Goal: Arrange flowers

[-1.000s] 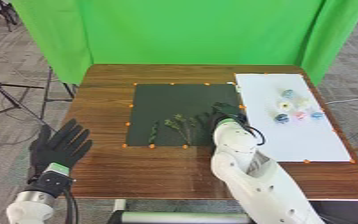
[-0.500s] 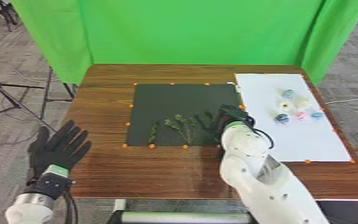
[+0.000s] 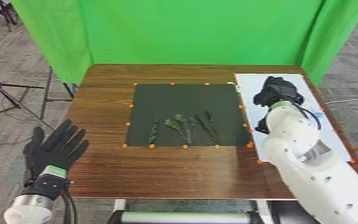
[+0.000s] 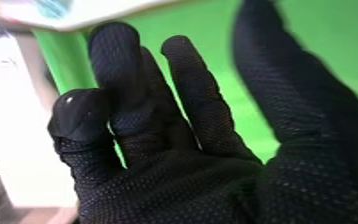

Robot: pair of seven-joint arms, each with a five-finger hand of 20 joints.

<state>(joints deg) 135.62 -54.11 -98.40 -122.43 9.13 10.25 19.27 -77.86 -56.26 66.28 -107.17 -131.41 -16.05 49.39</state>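
In the head view, my right hand [image 3: 278,92] is over the white sheet [image 3: 255,81], covering most of the flower heads there; a bit of a blue flower [image 3: 318,114] shows beside the wrist. Green stems lie on the dark mat [image 3: 167,95]: a thin one [image 3: 153,134] at left, a leafy one [image 3: 184,127] in the middle, another [image 3: 208,126] to its right. My left hand [image 3: 55,150] is held flat, fingers spread, off the table's left edge. In the right wrist view, my right hand [image 4: 171,185] has its fingers relaxed, with nothing held.
Small orange markers [image 3: 186,146] line the edges of the mat and sheet. A green backdrop [image 3: 193,32] hangs behind the brown table [image 3: 158,175]. A tripod [image 3: 11,92] stands on the floor at the left.
My right hand has moved from the mat's right part, away and to the right, over the white sheet. The stems at the mat's right are uncovered. The left hand has barely shifted.
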